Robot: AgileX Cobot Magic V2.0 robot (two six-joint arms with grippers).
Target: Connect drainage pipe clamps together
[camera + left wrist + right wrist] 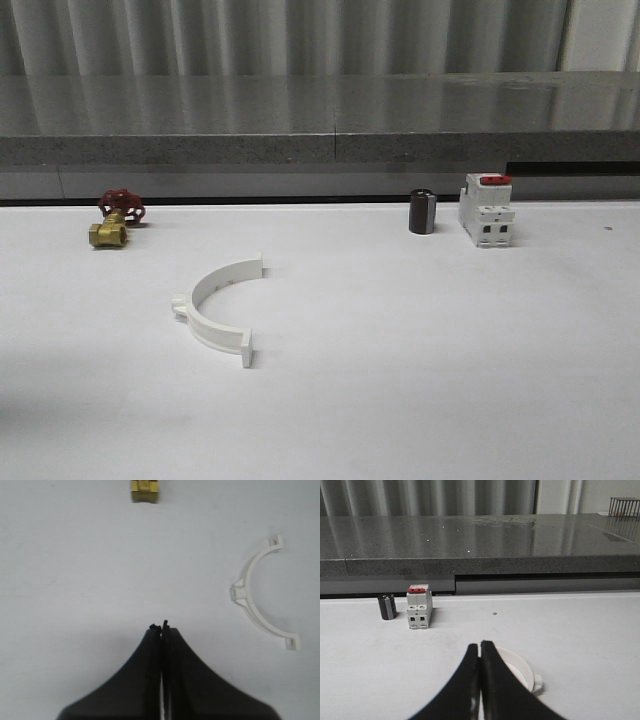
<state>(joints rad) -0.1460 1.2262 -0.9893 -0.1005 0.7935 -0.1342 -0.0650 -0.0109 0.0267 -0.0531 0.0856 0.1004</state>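
Both hands closed and empty, neither clamp half picked up yet.

My left hand (161, 626) has fingers pressed together over bare worktop (420, 360); one clamp half (222, 308) lies flat to its right, nearer than the brass valve (108, 233). My right hand (480, 643) is also closed, with the second half (520, 672) just beyond the fingertips, nearer than the breaker (418, 606). I'd open each hand wide first, then grip mid-arc by the outer tab, leaving the end flanges free to mate.

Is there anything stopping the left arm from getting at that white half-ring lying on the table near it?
Probably not. In the left wrist view the half-ring lies alone on bare table, off to one side of the left gripper. The brass valve sits well apart. The fingers are shut, so they must open first.
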